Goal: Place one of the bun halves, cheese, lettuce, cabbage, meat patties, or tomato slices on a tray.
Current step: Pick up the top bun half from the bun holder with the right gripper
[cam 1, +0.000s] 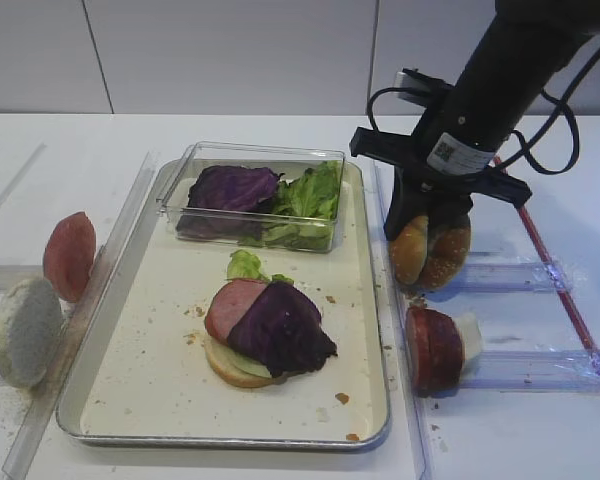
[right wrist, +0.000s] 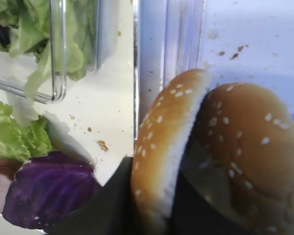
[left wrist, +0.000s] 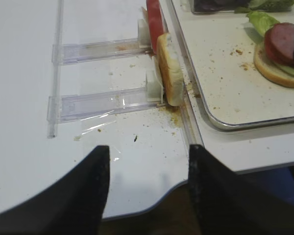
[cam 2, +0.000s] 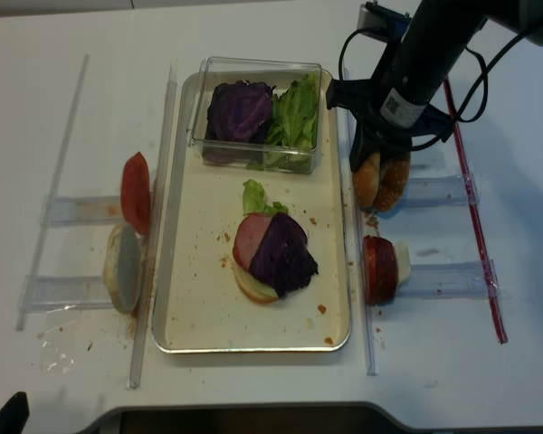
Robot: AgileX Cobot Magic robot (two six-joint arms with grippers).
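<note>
The tray (cam 1: pixel 368 330) lies lengthwise away from the camera, carrying a clear box (cam 1: pixel 252 196) of cabbage (cam 1: pixel 230 187) and lettuce (cam 1: pixel 310 195), plus a half-built stack. Just off its right rim, two bun halves (cam 1: pixel 430 250) stand on edge side by side in a clear rack (cam 1: pixel 510 275). The right gripper (cam 1: pixel 428 215) closes on the left-hand one from above. The left gripper (left wrist: pixel 147 181) hovers open over bare table (left wrist: pixel 29 122).

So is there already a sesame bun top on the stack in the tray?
No, the stack is topped by purple cabbage; both sesame buns stand outside the tray.
</note>
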